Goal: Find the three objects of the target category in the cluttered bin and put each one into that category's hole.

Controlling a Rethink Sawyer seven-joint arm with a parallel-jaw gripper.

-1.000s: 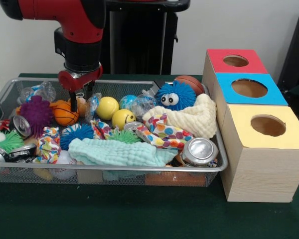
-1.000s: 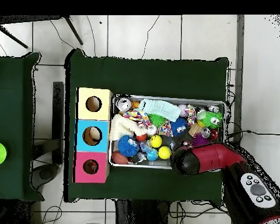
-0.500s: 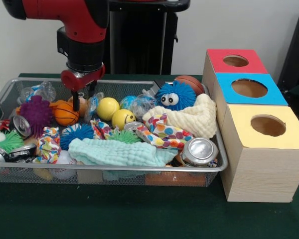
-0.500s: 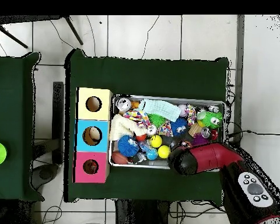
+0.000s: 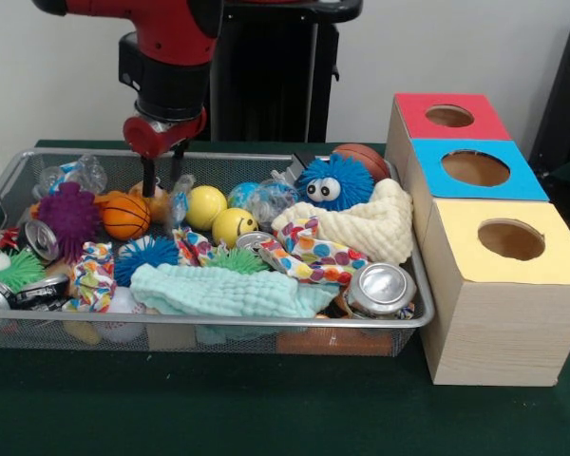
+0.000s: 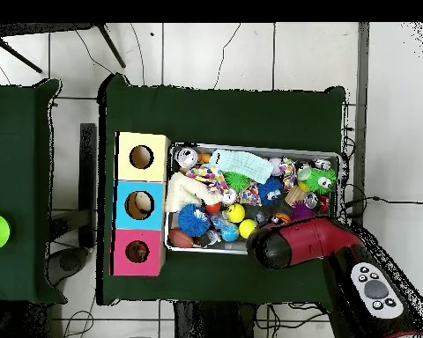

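With the tool (image 5: 161,182) open over the small orange soft toy (image 5: 155,198) beside the toy basketball (image 5: 125,217), grip its light, compressible body mid-torso.

A dark green bench (image 5: 266,408) carries two things directly. The wire-mesh bin (image 5: 218,332), full of toys, cans and cloths, sits on one side. Just beside it stands a pale wooden box (image 5: 494,323) with red, blue and yellow top panels, each with a round hole.
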